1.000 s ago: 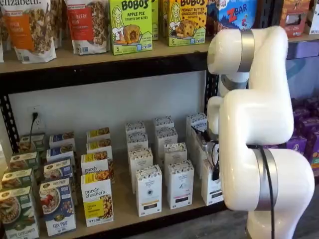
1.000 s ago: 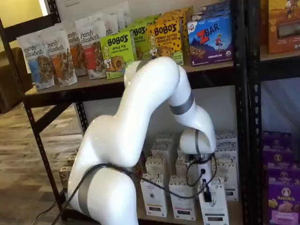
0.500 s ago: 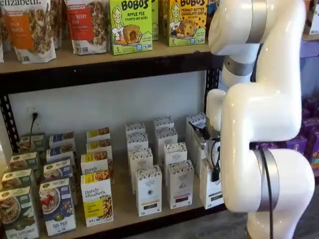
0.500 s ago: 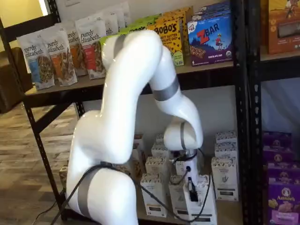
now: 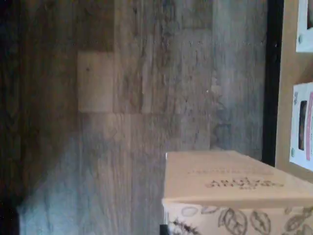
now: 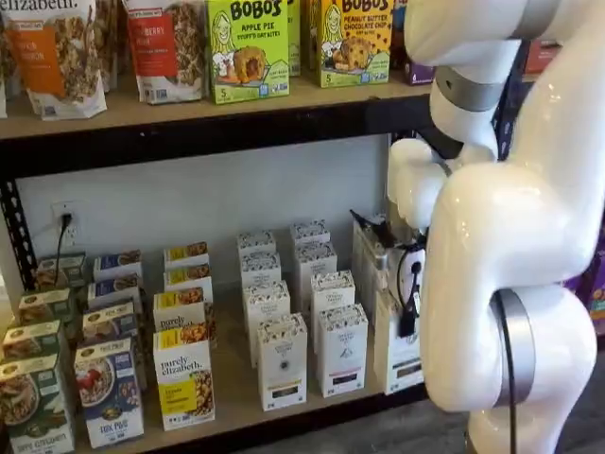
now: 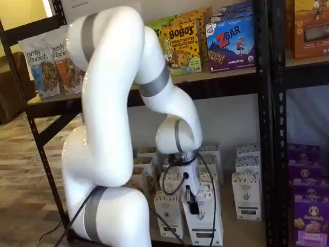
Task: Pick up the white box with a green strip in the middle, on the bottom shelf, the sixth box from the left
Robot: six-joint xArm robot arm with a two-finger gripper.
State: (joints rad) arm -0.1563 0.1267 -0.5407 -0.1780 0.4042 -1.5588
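My gripper [image 7: 192, 205] is shut on the white box [image 7: 206, 220], a tall slim carton with a speckled band round its top. In both shelf views the box [image 6: 397, 352] hangs at the front of the bottom shelf [image 6: 227, 402], with a black finger [image 6: 408, 307] down its face. The strip's colour is too small to tell. In the wrist view the box's leaf-patterned top [image 5: 230, 186] lies over the floor, outside the shelf's black front rail [image 5: 271, 83]. The gripper's body shows below the white arm.
Like white cartons [image 6: 282, 364] stand in rows on the bottom shelf, one row [image 7: 247, 194] by the black upright [image 7: 267, 128]. Granola boxes [image 6: 184, 378] fill the left side. Bobo's boxes [image 6: 248, 47] sit on the shelf above. Purple boxes [image 7: 311, 216] fill the neighbouring rack.
The arm has swung over and drawn back from the shelf with the white box in the gripper. Its elbow has risen. The gripper has stayed shut.
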